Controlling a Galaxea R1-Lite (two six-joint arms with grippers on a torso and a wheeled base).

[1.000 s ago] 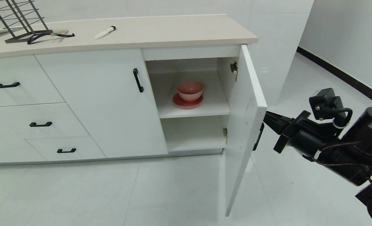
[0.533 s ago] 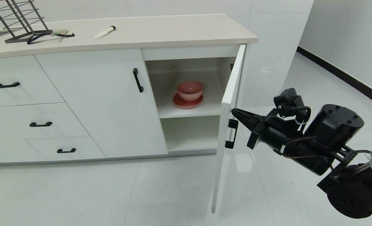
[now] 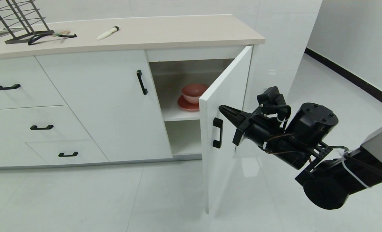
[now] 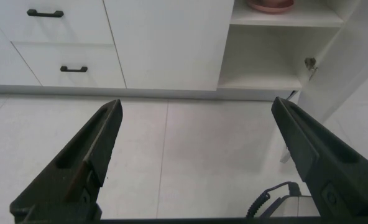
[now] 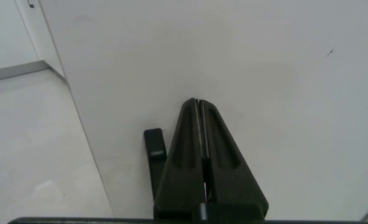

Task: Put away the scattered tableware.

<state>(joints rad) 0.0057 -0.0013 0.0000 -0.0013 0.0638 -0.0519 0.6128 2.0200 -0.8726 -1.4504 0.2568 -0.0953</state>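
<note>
Closure of the door (image 3: 224,96) looks to be the step in hand. It stands partly open, and the right gripper (image 3: 222,109), fingers pressed together and holding nothing, appears to touch the door's outer face just beside the handle (image 3: 217,132). Behind the door, a bowl (image 3: 194,91) sits on a plate (image 3: 185,104) on the shelf (image 3: 174,113). The left gripper (image 4: 196,106) hangs spread wide and empty above the floor, apart from the door. The next move likely calls for a steady push until the door seats, with the tip kept off the handle. A utensil (image 3: 107,33) lies on the tabletop (image 3: 178,30) above the door, not yet stored.
</note>
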